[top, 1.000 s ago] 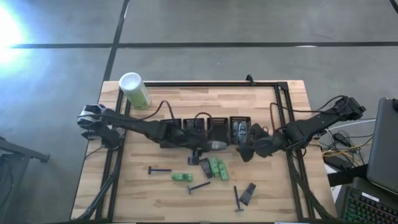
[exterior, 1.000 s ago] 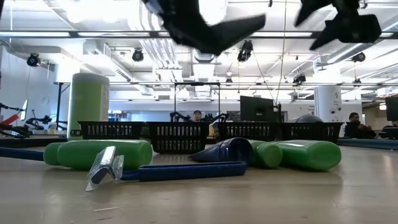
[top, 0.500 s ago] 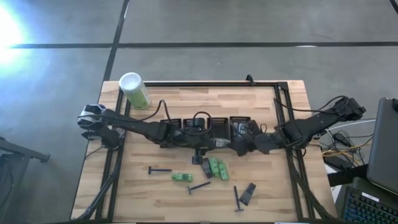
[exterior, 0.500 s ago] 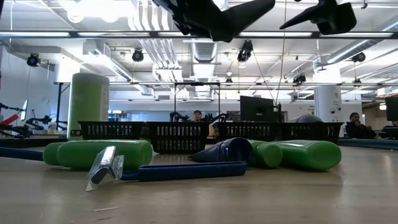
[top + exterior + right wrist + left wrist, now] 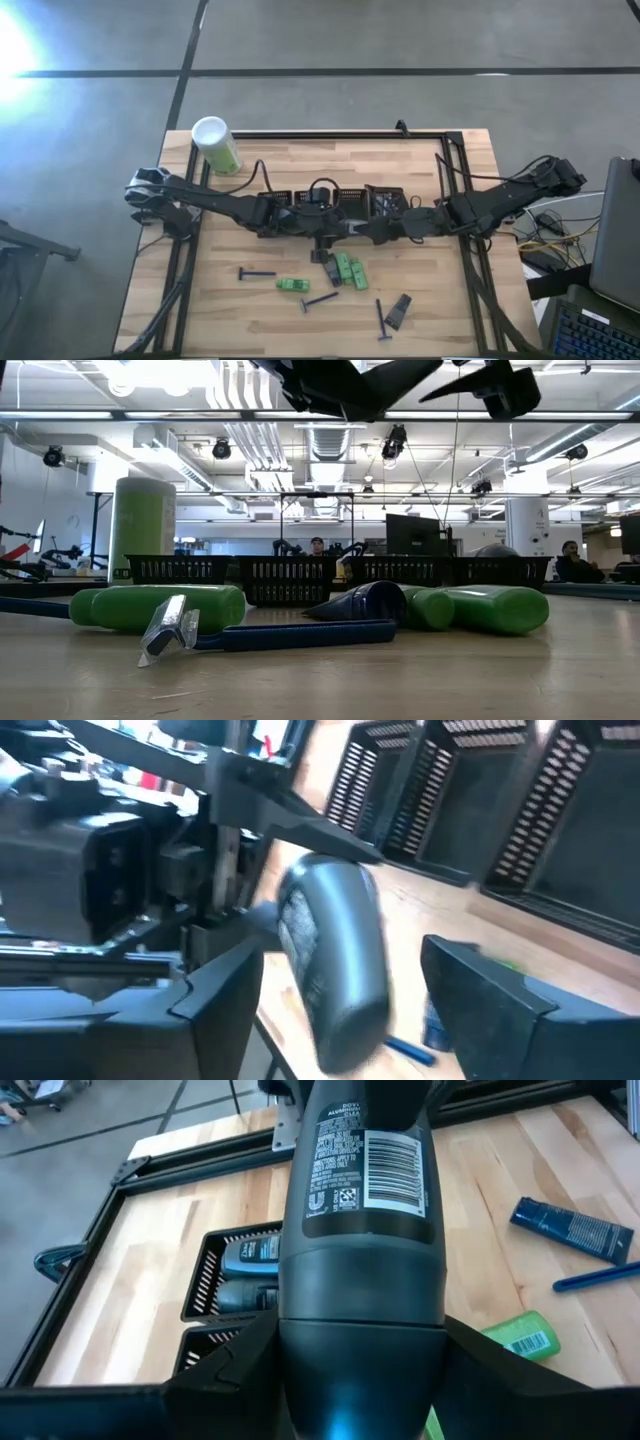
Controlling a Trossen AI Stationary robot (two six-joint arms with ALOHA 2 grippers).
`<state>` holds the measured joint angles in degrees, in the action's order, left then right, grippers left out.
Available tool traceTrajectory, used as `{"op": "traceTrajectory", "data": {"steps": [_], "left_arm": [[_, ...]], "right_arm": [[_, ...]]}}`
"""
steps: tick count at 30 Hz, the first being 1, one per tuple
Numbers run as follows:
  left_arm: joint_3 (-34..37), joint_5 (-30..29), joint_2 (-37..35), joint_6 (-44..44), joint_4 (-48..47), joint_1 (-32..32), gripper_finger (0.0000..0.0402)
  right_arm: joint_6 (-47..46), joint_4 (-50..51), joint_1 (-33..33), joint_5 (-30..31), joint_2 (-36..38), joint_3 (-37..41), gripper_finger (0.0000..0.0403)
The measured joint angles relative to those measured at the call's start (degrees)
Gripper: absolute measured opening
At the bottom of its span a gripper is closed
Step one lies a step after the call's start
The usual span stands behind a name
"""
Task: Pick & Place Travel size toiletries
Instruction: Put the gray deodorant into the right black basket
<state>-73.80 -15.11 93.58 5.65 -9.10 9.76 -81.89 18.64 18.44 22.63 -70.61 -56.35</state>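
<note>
So we're looking at the two arms meeting mid-table, right in front of the row of four black mesh trays (image 5: 335, 198). The left gripper (image 5: 345, 229) is clenched on a grey tube (image 5: 362, 1260). The left wrist view shows the tube wedged between its fingers, barcode label facing the camera, pointing out over the table. The right gripper (image 5: 372, 231) sits just beside it with its fingers (image 5: 495, 995) spread on either side of the tube's rounded end (image 5: 335, 955). We can't tell if they're actually touching it, but they aren't closed on it.

In the low view both grippers hang up high above the table, and the tube is clear of the wood.

The other toiletries are on the table nearer the front edge. There's a green packet (image 5: 292, 286) lying alone, with a razor (image 5: 255, 272) on its left and another razor (image 5: 320, 299) just beside it. A pair of green packets (image 5: 350, 269) lies by a dark packet (image 5: 331, 270). Further right are a third razor (image 5: 381, 320) and another dark packet (image 5: 400, 310). One tray already has a couple of tubes (image 5: 249, 1270) in it. A tall green canister (image 5: 216, 146) stands in the back left corner.
</note>
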Motion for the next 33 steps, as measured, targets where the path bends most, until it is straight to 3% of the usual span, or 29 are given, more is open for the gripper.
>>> {"op": "traceTrajectory", "data": {"steps": [15, 24, 27, 33], "left_arm": [[0.0, -0.1, 0.0, 0.4, 0.7, 0.0, 0.0197], [0.0, -0.9, 0.0, 2.0, 0.6, 0.1, 0.0197], [0.0, -1.0, 0.0, 2.0, 0.6, 0.0, 0.0197], [0.0, -1.4, 0.0, 1.9, 1.5, 0.0, 0.0197]], "right_arm": [[0.4, -2.0, -1.0, -0.4, -1.5, 0.0, 0.0201], [-0.2, -2.5, -1.0, -1.9, -1.8, 0.0, 0.0141], [-0.4, -2.5, -1.1, -1.7, -1.8, 0.0, 0.015], [1.1, -2.7, -1.3, -1.7, -1.9, 0.0, 0.0225]]}}
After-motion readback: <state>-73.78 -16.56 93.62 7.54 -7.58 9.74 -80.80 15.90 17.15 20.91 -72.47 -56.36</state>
